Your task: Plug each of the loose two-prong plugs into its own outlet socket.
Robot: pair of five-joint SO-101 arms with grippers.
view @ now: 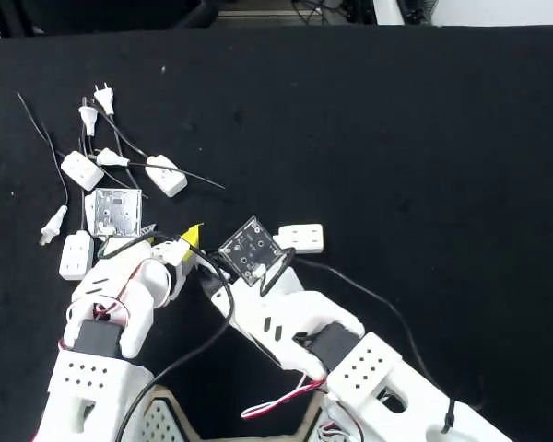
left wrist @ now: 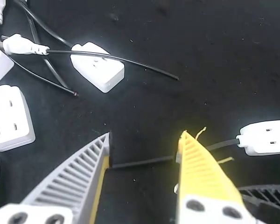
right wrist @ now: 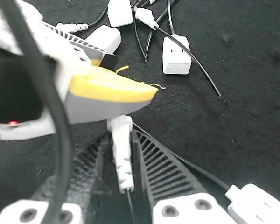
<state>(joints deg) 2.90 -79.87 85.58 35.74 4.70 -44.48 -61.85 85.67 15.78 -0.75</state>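
Note:
In the right wrist view my right gripper (right wrist: 120,136) is shut on a white two-prong plug (right wrist: 122,151), whose black cord trails back between the dark fingers. Just beyond that plug sits the left arm's yellow finger (right wrist: 113,89). In the left wrist view my left gripper (left wrist: 144,136) is open low over the cloth, with a black cord (left wrist: 140,162) running across the gap between its grey and yellow fingers. White outlet sockets lie nearby: one ahead (left wrist: 97,66), one to the side (left wrist: 266,137) and one at the other side (left wrist: 9,116).
Several loose plugs (view: 103,94) (view: 52,224) and sockets (view: 81,169) (view: 166,175) (view: 76,255) lie tangled in thin black cords at the table's left. The grey square plate (view: 113,210) near them is the left arm's camera. Another socket (view: 300,238) lies by the right arm's camera (view: 251,250). Black cloth stretches to the right.

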